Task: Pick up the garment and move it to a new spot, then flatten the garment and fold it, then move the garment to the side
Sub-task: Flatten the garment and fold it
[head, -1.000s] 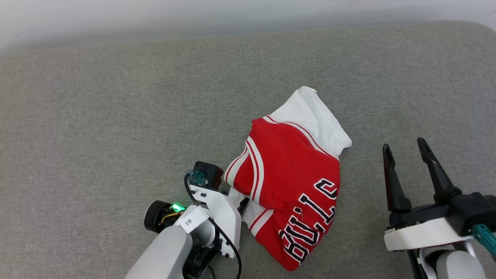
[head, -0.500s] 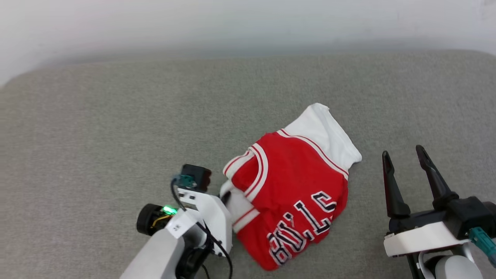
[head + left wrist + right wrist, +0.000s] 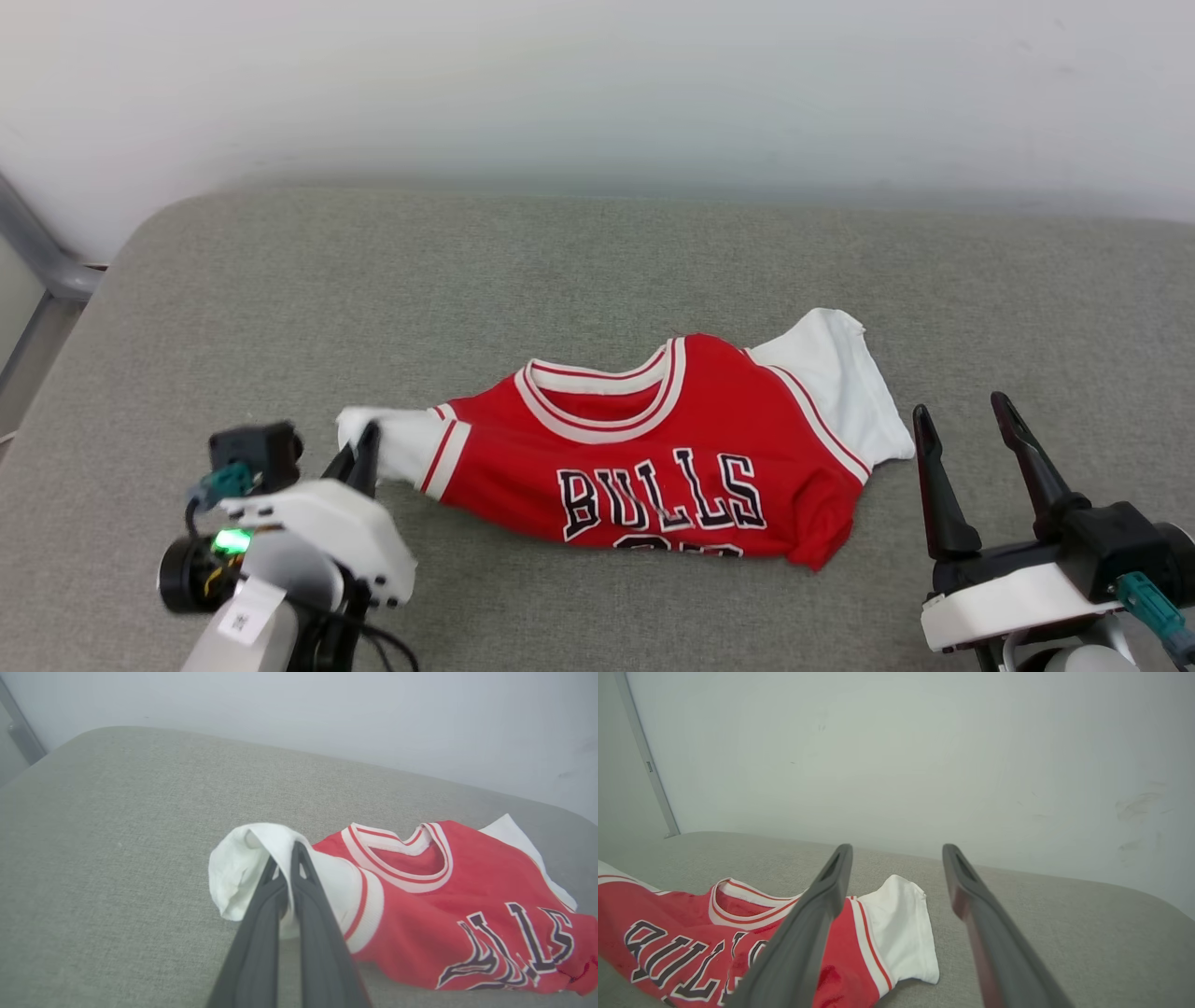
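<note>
On the grey fabric cushion (image 3: 280, 308) in front of me, the red jersey shirt with white short sleeves (image 3: 672, 457) lies spread out, black "BULLS" lettering facing up. My left gripper (image 3: 284, 856) is pressed together, pinching the white sleeve (image 3: 233, 872) at the shirt's left end. My right gripper (image 3: 960, 407) stands spread and empty near the other sleeve (image 3: 845, 373).

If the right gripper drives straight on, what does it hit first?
The right gripper probably clears the garment, whose sleeve lies just left, and meets the wall beyond the cushion; depth unclear.
</note>
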Controlling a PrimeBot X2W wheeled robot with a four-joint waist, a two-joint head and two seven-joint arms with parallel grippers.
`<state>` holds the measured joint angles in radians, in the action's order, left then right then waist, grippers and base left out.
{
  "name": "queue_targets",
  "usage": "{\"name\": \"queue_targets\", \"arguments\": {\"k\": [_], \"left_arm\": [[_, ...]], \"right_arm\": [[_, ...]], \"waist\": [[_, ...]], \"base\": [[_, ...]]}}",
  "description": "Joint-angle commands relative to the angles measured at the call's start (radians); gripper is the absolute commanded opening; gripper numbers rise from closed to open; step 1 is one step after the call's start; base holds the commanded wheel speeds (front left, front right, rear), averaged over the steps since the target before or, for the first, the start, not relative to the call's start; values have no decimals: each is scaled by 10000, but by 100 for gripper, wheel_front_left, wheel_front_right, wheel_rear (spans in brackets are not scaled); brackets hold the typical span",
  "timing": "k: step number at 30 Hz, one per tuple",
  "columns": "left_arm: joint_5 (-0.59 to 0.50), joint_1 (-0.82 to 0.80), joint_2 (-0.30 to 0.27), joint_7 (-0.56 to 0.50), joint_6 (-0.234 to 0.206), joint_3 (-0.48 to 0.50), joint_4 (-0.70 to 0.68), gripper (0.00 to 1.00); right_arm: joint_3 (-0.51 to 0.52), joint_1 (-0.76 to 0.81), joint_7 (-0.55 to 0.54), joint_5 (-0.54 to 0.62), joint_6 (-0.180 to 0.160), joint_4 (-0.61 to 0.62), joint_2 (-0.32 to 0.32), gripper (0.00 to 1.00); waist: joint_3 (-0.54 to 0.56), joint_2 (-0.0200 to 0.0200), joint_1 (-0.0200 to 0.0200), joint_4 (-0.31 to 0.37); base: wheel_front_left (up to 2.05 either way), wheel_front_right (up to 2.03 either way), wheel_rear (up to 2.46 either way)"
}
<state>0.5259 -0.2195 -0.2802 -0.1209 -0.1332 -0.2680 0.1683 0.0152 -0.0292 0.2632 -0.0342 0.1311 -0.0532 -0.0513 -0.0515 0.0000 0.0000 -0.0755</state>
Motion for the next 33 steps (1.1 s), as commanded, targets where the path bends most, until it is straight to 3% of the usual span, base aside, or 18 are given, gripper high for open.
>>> {"name": "queue_targets", "arguments": {"k": [1, 9, 11, 14, 20, 28, 33], "left_arm": [[158, 351, -60, 157, -74, 175, 68, 0], [739, 1620, -3, -67, 51, 236, 940, 0], [812, 1827, 8, -457, 121, 21, 1267, 100], [851, 1847, 61, -547, 103, -54, 1524, 100], [574, 1529, -10, 312, 193, -1, 1444, 100], [-274, 1193, -256, 2956, 1063, -223, 635, 100], [-728, 1115, -156, 3735, 1530, -386, 155, 100]], "right_arm": [[-4, 90, 24, -6, -7, -34, 20, 100], [40, 129, 26, 80, -7, -137, 20, 100], [86, 133, 26, 108, -7, -176, 18, 100], [132, 154, 26, 129, -7, -237, 20, 100], [198, 240, 25, 159, -7, -291, 20, 100], [303, 21, -81, 594, -7, -727, 17, 100], [466, -436, -1116, 1135, -7, -781, 18, 100]], "waist": [[53, 0, 0, -112], [91, 0, 0, -284], [114, 0, 0, -315], [169, 0, 0, -346], [279, 0, 0, -409], [287, 0, 0, -587], [215, 0, 0, -820]], "base": [[0, 0, 0], [0, 0, 0], [0, 0, 0], [0, 0, 0], [0, 0, 0], [0, 0, 0], [0, 0, 0]]}}
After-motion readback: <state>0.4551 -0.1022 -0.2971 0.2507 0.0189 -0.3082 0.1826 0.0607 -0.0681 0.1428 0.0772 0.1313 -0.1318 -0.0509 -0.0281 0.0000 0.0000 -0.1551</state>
